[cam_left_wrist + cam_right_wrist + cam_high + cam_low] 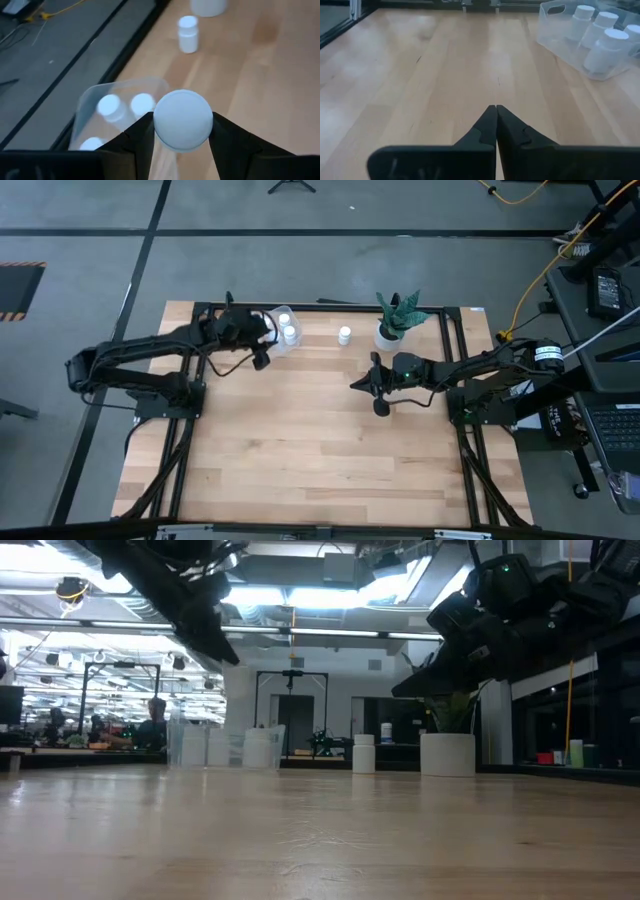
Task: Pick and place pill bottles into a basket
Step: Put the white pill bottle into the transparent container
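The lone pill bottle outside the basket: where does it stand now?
In the high view, the lone pill bottle stands on the table's far edge, between the basket and the potted plant.

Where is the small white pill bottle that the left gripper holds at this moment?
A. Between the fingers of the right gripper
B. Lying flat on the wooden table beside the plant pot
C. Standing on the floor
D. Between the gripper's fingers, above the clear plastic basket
D. In the left wrist view the left gripper clamps the small white pill bottle between its two dark fingers, with the clear plastic basket below it.
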Motion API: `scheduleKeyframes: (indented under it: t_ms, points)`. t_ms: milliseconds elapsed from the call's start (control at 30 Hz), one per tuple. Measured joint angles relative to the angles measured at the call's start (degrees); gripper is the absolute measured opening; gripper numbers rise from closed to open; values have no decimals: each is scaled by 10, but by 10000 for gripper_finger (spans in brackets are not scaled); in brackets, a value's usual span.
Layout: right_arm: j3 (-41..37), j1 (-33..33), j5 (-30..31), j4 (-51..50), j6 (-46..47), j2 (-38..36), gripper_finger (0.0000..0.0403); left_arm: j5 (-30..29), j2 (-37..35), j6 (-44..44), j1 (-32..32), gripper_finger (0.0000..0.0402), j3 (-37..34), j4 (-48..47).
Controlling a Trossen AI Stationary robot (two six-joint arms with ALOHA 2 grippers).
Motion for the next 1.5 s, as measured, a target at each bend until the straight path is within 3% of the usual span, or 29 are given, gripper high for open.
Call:
scheduleKeyframes:
  t_ms: [333,700,1100,1500]
  points:
    - [0,0,0,26,-44,0,5,16,64,10,52,155,0,3]
    - [0,0,0,30,6,0,5,10,136,60,82,155,0,46]
    - [0,0,5,30,-3,0,5,21,143,7,103,155,0,50]
    - [0,0,20,20,-1,0,5,2,217,-1,103,155,0,101]
